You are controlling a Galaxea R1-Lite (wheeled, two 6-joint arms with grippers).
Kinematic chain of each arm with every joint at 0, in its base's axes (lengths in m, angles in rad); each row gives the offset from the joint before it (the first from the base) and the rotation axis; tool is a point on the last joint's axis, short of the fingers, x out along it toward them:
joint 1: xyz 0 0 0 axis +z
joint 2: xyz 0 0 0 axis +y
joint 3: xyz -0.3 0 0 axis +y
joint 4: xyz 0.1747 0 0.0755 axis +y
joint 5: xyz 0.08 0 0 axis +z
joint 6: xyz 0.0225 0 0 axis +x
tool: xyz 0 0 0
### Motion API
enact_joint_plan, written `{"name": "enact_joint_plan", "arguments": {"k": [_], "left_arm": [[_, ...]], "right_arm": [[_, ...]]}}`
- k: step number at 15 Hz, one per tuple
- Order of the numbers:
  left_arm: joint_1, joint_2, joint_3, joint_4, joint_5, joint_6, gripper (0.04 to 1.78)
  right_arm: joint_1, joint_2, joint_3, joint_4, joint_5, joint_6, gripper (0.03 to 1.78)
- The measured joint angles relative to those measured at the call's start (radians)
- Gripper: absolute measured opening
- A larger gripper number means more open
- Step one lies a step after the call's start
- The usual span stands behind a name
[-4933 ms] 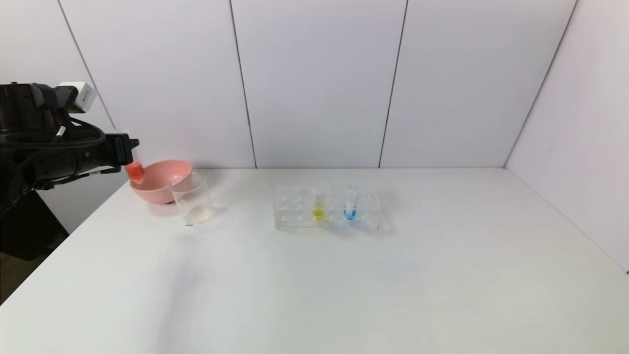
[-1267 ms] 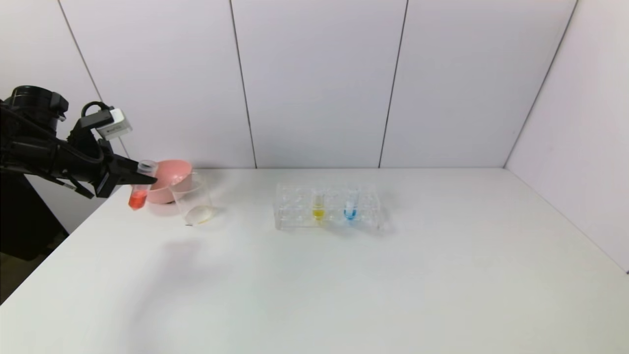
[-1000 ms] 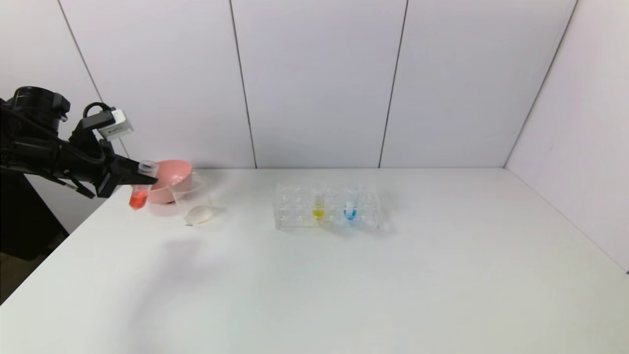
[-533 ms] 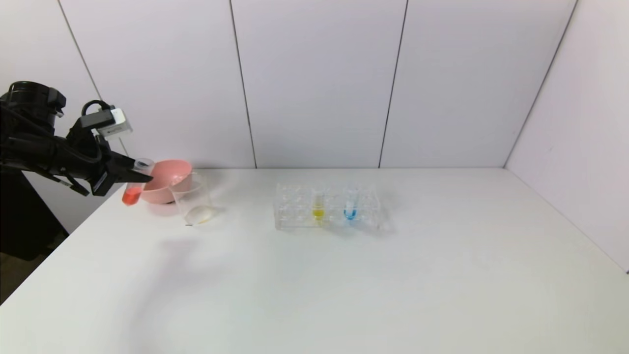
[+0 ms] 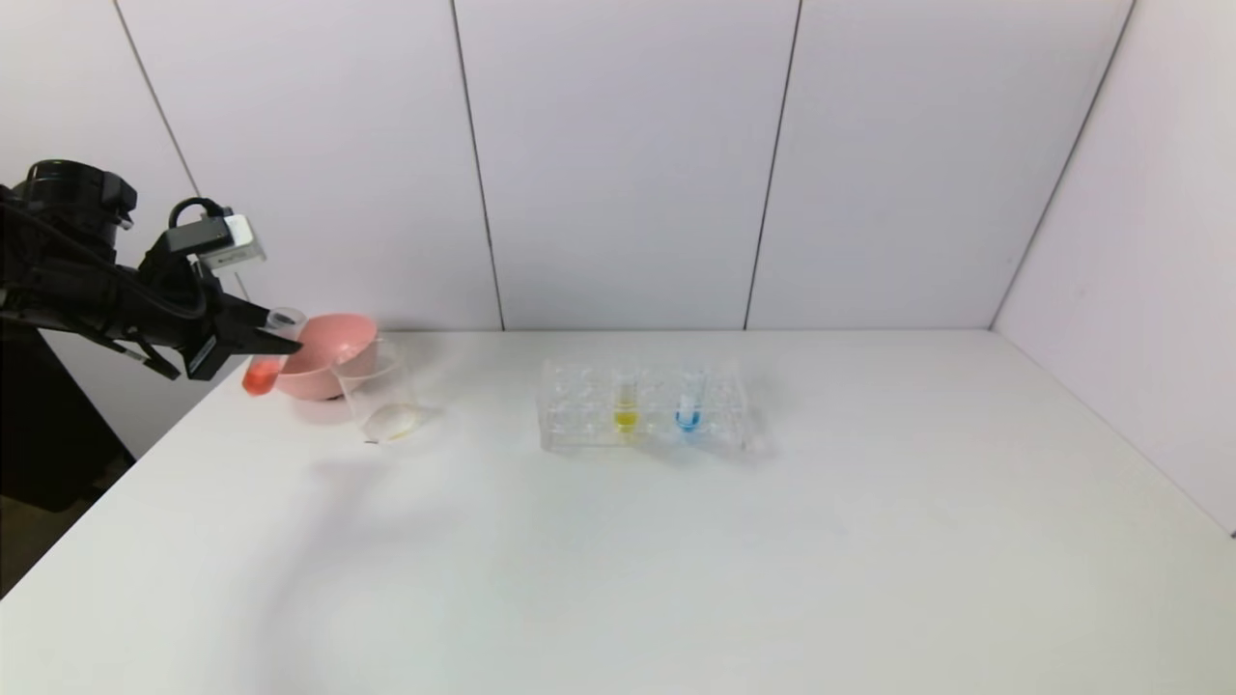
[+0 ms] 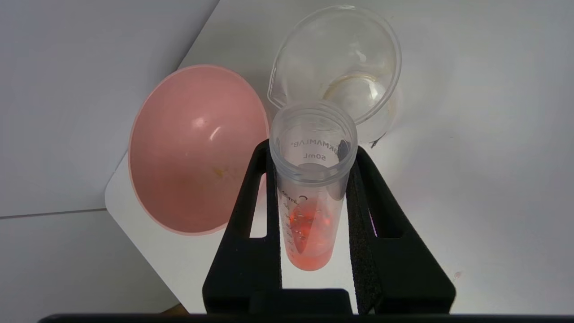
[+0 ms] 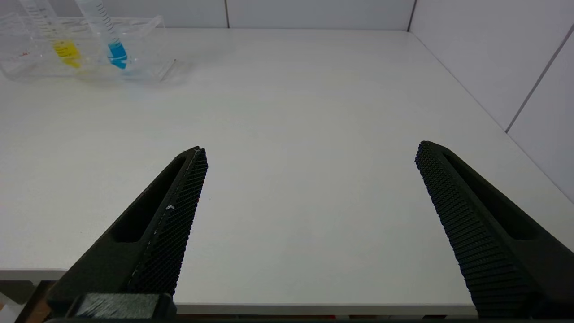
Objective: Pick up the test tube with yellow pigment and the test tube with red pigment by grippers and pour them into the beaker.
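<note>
My left gripper (image 5: 268,333) is shut on the test tube with red pigment (image 5: 259,375) and holds it in the air at the table's far left, left of the pink bowl. The tube leans, its open mouth toward the bowl and the beaker (image 5: 379,391). In the left wrist view the tube (image 6: 309,215) sits between the black fingers of the left gripper (image 6: 312,152), with the beaker (image 6: 341,58) beyond its mouth. The test tube with yellow pigment (image 5: 626,405) stands in the rack. My right gripper (image 7: 309,152) is open and empty over the table's near edge.
A pink bowl (image 5: 323,352) stands behind and left of the beaker, and also shows in the left wrist view (image 6: 197,148). The clear rack (image 5: 647,410) at mid-table also holds a blue-liquid tube (image 5: 688,405). The table's left edge lies below the left gripper.
My left gripper has moved down and tilted the red tube more. Its red tip has swung left and down. The beaker, bowl and rack have not moved.
</note>
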Motion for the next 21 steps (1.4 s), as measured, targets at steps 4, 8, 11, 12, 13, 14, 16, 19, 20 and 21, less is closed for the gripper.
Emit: {"name": "enact_joint_plan", "arguments": {"k": [4,8,11,12,13,14,16,19,20,21], "left_arm": [[-0.012,0.016,-0.040,0.016,0.083,0.050,0.44],[-0.016,0.045,-0.145,0.144,0.092,0.134,0.44],[-0.017,0.075,-0.227,0.212,0.131,0.195,0.44],[-0.017,0.081,-0.242,0.225,0.139,0.203,0.44],[-0.017,0.086,-0.256,0.232,0.142,0.217,0.44],[-0.018,0.090,-0.272,0.250,0.143,0.235,0.44],[-0.017,0.097,-0.303,0.289,0.160,0.260,0.44],[-0.017,0.107,-0.317,0.289,0.189,0.264,0.44],[-0.019,0.110,-0.319,0.286,0.191,0.270,0.44],[-0.023,0.115,-0.320,0.282,0.196,0.281,0.44]], "right_arm": [[0.000,0.000,0.000,0.000,0.000,0.000,1.70],[0.000,0.000,0.000,0.000,0.000,0.000,1.70],[0.000,0.000,0.000,0.000,0.000,0.000,1.70],[0.000,0.000,0.000,0.000,0.000,0.000,1.70],[0.000,0.000,0.000,0.000,0.000,0.000,1.70],[0.000,0.000,0.000,0.000,0.000,0.000,1.70],[0.000,0.000,0.000,0.000,0.000,0.000,1.70],[0.000,0.000,0.000,0.000,0.000,0.000,1.70],[0.000,0.000,0.000,0.000,0.000,0.000,1.70],[0.000,0.000,0.000,0.000,0.000,0.000,1.70]]}}
